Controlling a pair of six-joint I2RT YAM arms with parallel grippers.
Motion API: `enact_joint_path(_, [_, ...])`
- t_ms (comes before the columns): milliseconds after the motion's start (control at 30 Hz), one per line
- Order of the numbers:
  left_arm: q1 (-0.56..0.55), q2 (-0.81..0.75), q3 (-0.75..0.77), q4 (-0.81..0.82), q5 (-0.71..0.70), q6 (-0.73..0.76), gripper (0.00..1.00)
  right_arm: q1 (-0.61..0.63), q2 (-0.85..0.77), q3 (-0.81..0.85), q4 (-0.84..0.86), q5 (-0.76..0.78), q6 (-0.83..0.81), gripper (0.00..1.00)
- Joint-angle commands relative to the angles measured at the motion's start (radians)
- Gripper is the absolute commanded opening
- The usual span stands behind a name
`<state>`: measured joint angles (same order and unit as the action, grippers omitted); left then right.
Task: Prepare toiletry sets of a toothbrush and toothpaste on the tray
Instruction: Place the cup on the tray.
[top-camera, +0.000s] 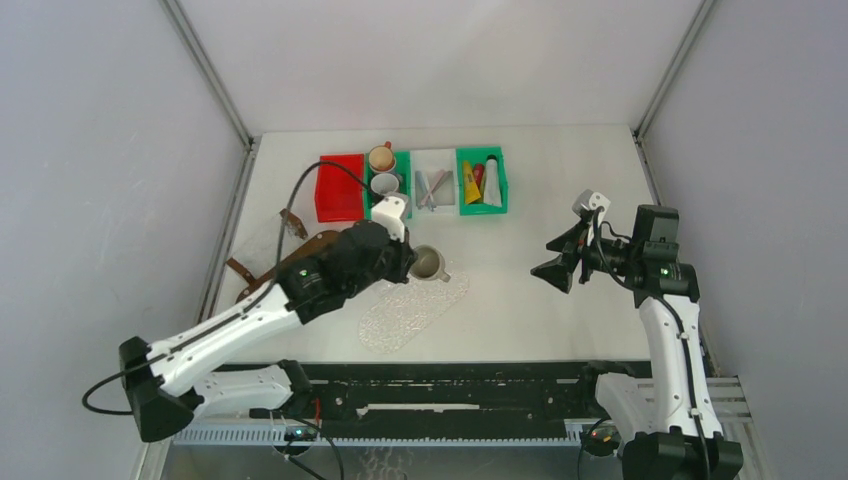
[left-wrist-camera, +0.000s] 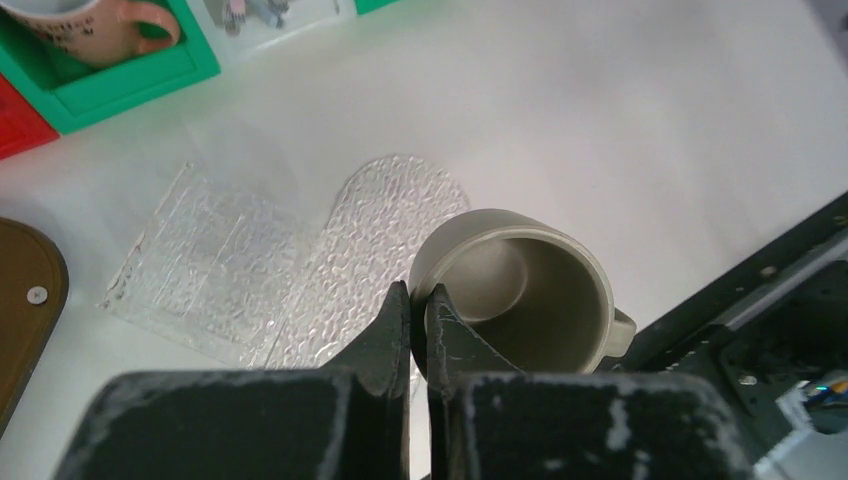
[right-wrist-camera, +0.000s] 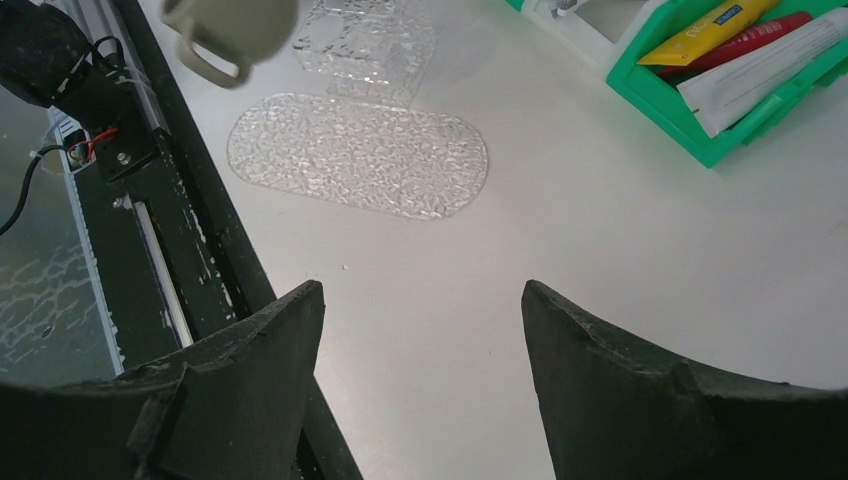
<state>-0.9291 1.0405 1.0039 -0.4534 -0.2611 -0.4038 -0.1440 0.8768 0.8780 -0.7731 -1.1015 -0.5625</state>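
The left end effector (left-wrist-camera: 418, 300) was clenched on the rim of a grey mug (left-wrist-camera: 505, 285), one finger inside its wall, holding it upright over the clear tray (left-wrist-camera: 385, 215) near the bench's (top-camera: 540, 290) near edge, likely as a holder. The right end effector (right-wrist-camera: 420, 300) hung released, apparently waiting. Toothbrushes (top-camera: 431, 187) and tubes (top-camera: 481, 183) lay binned along the far edge.

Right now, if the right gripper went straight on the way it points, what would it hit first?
Probably the left gripper or the grey mug it holds; depth is hard to judge.
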Motion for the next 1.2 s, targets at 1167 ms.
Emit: enact_joint_path(1167, [0.052,0.689,0.232,0.156,0.013,0.066,0.02,-0.003,0.010,-0.004,0.029,0.004,-0.005,0.80])
